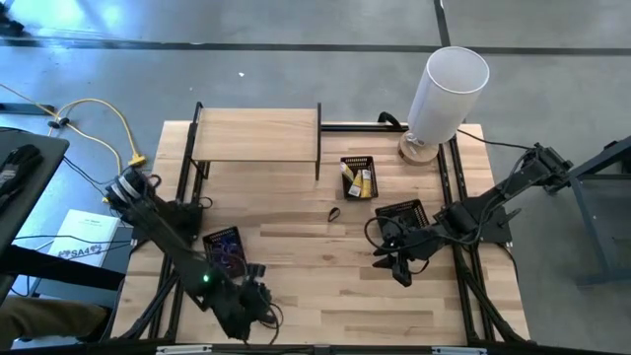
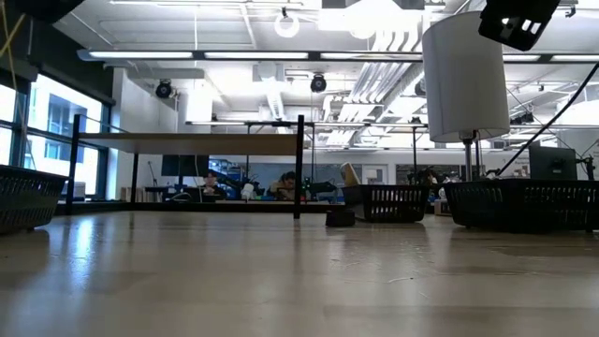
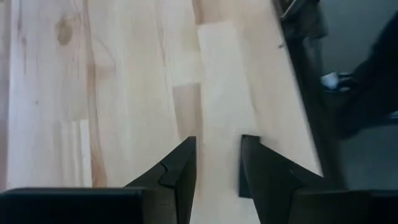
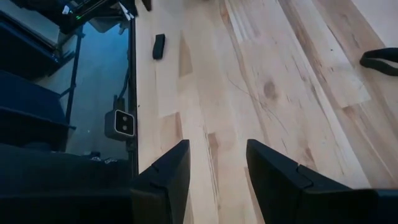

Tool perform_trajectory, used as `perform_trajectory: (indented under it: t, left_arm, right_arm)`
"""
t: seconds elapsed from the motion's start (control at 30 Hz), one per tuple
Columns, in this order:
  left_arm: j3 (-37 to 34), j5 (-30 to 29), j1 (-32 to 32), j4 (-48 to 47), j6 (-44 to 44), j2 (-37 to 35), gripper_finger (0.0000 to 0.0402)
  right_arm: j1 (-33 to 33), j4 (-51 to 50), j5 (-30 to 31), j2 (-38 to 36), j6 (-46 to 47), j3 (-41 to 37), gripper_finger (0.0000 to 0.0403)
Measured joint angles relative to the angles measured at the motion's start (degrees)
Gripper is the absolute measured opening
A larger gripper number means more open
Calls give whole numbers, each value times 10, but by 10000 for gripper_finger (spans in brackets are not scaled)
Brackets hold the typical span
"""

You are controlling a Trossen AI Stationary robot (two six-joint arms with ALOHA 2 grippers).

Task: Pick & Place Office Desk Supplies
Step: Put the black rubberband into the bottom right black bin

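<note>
My left gripper [image 1: 251, 308] [image 3: 217, 146] is open and hovers over the wood near the table's near edge. My right gripper [image 1: 396, 268] [image 4: 217, 149] is open too, above bare wood right of the middle. A black loop [image 1: 334, 214] [image 4: 379, 60] lies flat mid-table. A small black block [image 1: 256, 268] [image 4: 158, 46] lies flat under my left gripper. Yellow packets [image 1: 361, 180] sit in a black mesh tray [image 1: 357, 161]. Purple and blue loops [image 1: 229, 252] lie in another tray [image 1: 211, 240] by the left arm.
A tall white cylinder [image 1: 446, 91] [image 2: 463, 75] stands at the far right corner. A low wooden shelf [image 1: 256, 133] spans the far left. A third mesh tray [image 1: 402, 210] sits just beyond my right gripper. Bare wood lies between the grippers.
</note>
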Motion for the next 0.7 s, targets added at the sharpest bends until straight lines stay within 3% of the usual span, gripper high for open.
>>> perform_trajectory:
  t: [0.27,0.47,0.7]
  left_arm:
    - [0,-25,-18,18,-83,57,121]
    - [0,-3,-6,5,-167,55,121]
    - [0,28,13,8,-194,55,123]
  right_arm:
    - [0,0,0,0,0,0,145]
    - [0,0,0,0,0,0,145]
    - [0,0,0,0,0,0,145]
